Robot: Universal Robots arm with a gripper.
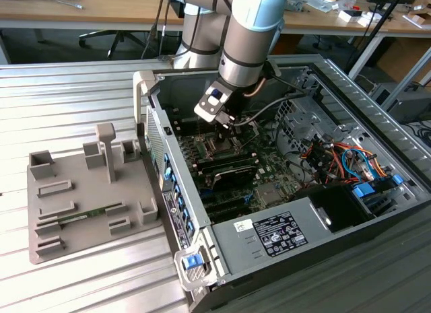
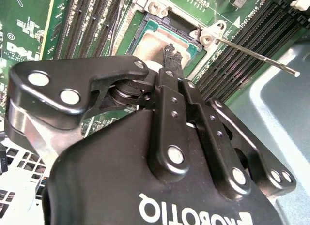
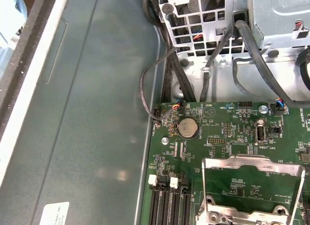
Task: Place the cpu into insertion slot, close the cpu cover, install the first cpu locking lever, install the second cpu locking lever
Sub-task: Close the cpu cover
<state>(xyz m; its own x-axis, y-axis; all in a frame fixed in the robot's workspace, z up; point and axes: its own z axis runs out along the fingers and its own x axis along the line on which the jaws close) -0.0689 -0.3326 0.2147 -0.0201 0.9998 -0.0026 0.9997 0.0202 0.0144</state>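
Cpu cover stands raised, with one locking lever free. The cpu appears seated in the insertion slot, at 6 o'clock from the end effector in the exterior view. The end effector is narrow and empty. Press the cover frame down evenly, clear of the chip.

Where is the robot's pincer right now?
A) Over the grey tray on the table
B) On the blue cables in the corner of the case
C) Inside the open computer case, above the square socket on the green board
C: in the exterior view the pincer reaches down inside the open case, and in the second wrist view it hovers just above the insertion slot.
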